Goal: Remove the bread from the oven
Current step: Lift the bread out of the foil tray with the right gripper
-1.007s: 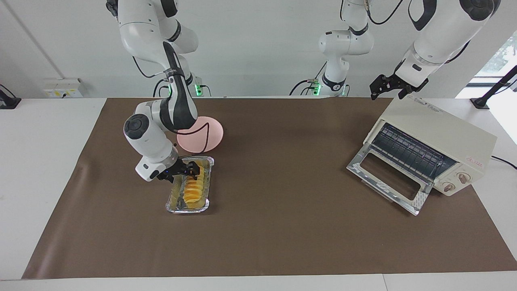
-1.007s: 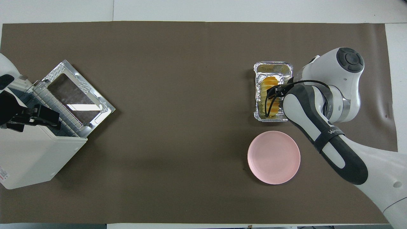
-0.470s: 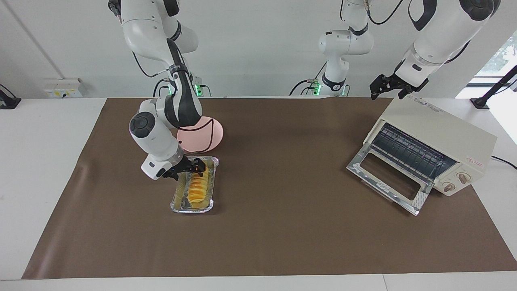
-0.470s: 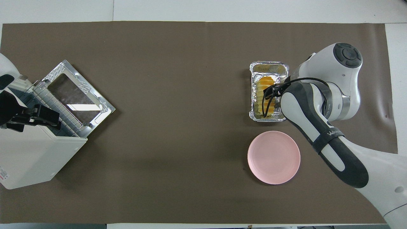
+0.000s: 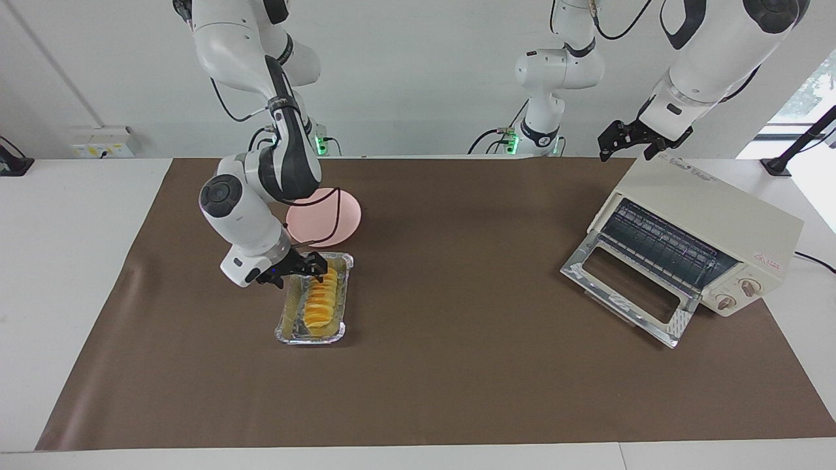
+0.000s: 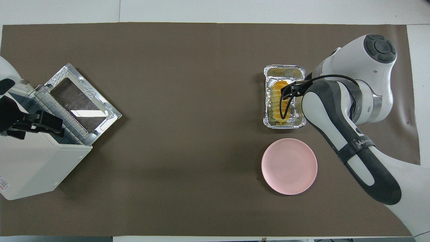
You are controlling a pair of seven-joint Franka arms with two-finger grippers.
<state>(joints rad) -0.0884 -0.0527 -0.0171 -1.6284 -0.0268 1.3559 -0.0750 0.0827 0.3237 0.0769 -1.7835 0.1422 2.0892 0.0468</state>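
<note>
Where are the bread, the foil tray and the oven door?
bread (image 5: 318,300): facing view, middle of the ridged loaf.
foil tray (image 6: 285,70): overhead view, bare end wall farthest from the robots.
oven door (image 5: 624,287): facing view, glass pane of the dropped door.

The right gripper (image 5: 302,268) has drawn back and risen from the foil tray (image 5: 282,324), now at its upper left corner in the facing view. The tray with the bread (image 5: 319,298) has swung straighter and shifted slightly rightward.
</note>
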